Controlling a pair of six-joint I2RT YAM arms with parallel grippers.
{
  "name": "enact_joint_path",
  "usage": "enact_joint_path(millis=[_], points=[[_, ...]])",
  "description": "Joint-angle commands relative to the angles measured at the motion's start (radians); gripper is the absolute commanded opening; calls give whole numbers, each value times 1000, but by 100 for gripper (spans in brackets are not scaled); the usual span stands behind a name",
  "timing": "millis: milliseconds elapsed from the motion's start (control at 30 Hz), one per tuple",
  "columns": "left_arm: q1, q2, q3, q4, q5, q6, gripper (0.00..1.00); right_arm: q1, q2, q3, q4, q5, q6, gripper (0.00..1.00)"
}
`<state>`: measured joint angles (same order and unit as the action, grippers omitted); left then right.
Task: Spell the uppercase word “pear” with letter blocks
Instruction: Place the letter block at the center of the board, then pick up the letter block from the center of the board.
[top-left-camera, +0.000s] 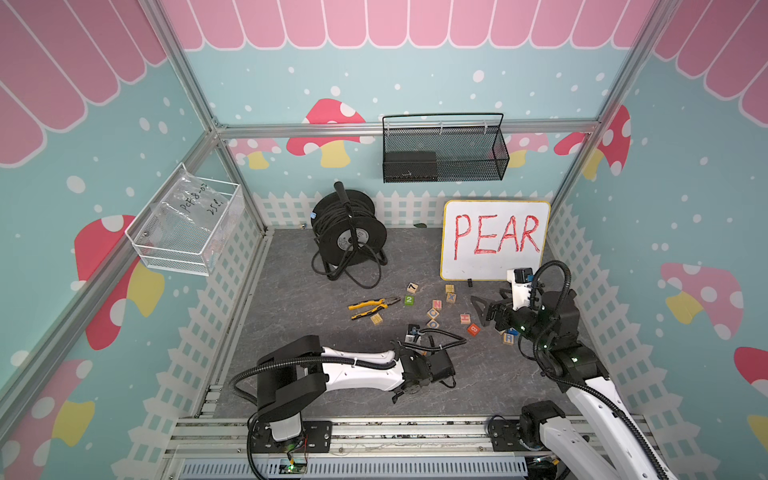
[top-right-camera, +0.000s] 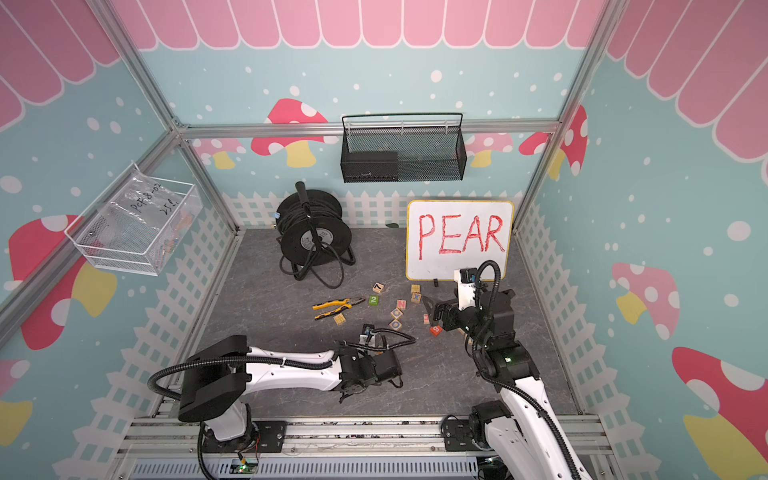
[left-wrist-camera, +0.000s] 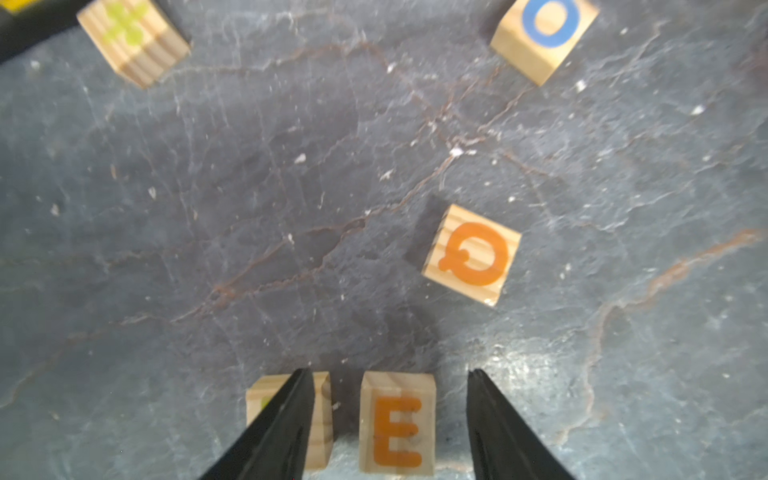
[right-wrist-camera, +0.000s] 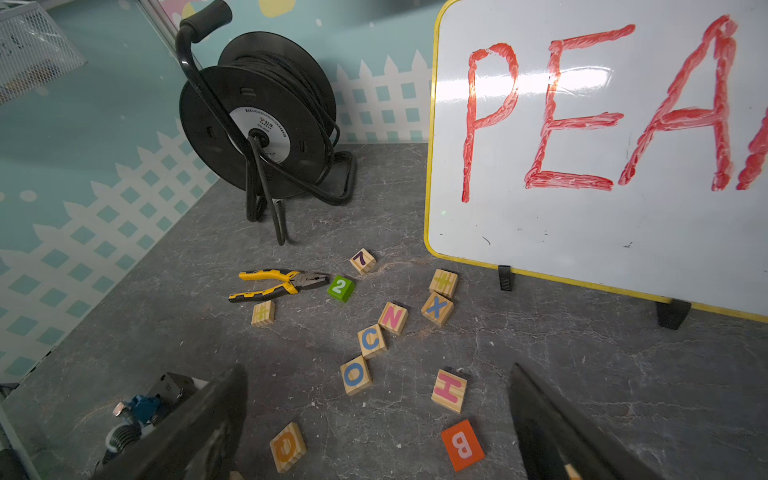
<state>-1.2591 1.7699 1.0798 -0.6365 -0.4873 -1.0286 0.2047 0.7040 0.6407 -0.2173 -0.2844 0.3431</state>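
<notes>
In the left wrist view a pale-wood letter block with an orange E (left-wrist-camera: 397, 422) rests on the grey floor between the fingers of my left gripper (left-wrist-camera: 390, 372). The gripper is open, with a gap on each side of the block. Close beside the E stands a second block (left-wrist-camera: 323, 415) with a yellow-green mark, its letter hidden by a finger (left-wrist-camera: 286, 419). A block with a blue R (top-left-camera: 508, 337) lies under my right arm. My right gripper (right-wrist-camera: 377, 368) hangs open and empty above the loose blocks.
A whiteboard reading PEAR (top-left-camera: 494, 239) leans at the back right, with a black cable reel (top-left-camera: 347, 226) to its left. Yellow pliers (top-left-camera: 372, 307) and loose cubes lie mid-floor: Q (left-wrist-camera: 471, 253), O (right-wrist-camera: 355, 374), C (right-wrist-camera: 371, 340), N (right-wrist-camera: 392, 318), X (right-wrist-camera: 436, 308), H (right-wrist-camera: 449, 390), red B (right-wrist-camera: 462, 444), green 2 (right-wrist-camera: 340, 287).
</notes>
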Motion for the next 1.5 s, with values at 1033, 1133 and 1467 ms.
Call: enact_joint_path(millis=[1033,1133,1467], points=[[149,384,667,209,340,814,69,1,-76,169,-246,823,75,100],[149,441,737,210,370,825,69,2,-87,190,-278,848,79,100],[141,621,965,190,417,836,67,1,-170,205,-317,1042,109,99]])
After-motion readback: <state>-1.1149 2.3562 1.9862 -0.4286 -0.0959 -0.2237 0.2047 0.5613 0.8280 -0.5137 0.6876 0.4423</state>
